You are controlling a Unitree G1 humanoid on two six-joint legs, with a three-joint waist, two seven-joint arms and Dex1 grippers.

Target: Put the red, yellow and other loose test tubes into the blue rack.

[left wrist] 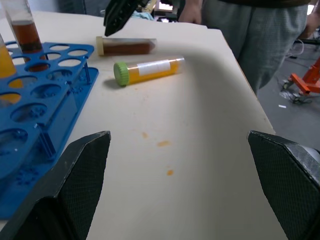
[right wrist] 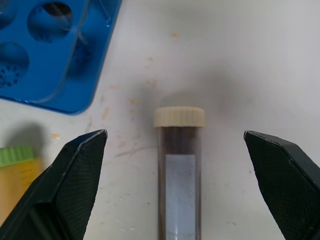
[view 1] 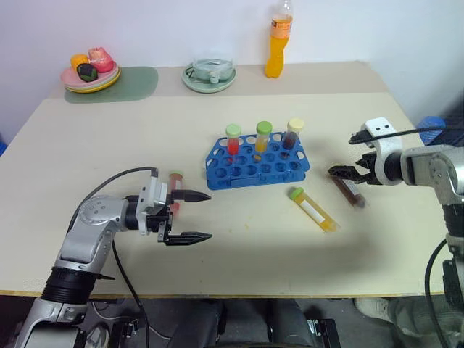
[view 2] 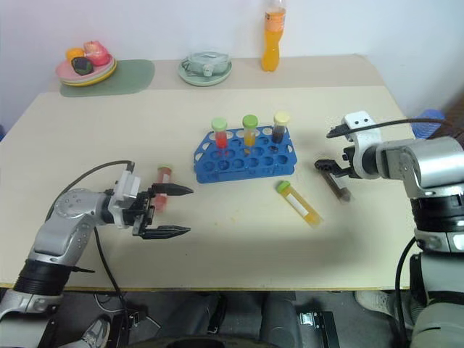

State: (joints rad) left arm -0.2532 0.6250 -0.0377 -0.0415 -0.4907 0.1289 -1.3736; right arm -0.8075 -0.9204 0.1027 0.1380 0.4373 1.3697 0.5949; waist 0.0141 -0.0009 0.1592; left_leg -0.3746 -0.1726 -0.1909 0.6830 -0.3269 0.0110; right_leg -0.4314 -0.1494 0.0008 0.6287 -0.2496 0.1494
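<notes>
We note a pale desk point(view 1: 217, 123) carrying several items along its far edge: a tall orange drink bottle point(view 1: 278, 45) standing upright, a pale green saucer with a glass cup point(view 1: 209, 73) on it, and a green mat point(view 1: 127, 83) bearing stacked plates of toy food point(view 1: 90, 70). A person point(left wrist: 255, 30) stands beyond the desk's far end.

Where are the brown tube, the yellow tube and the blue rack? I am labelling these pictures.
brown tube point(right wrist: 179, 175): right wrist view, white label.
yellow tube point(view 1: 317, 211): left eye view, label at mid-body.
blue rack point(view 1: 255, 168): left eye view, holed top plate.
</notes>
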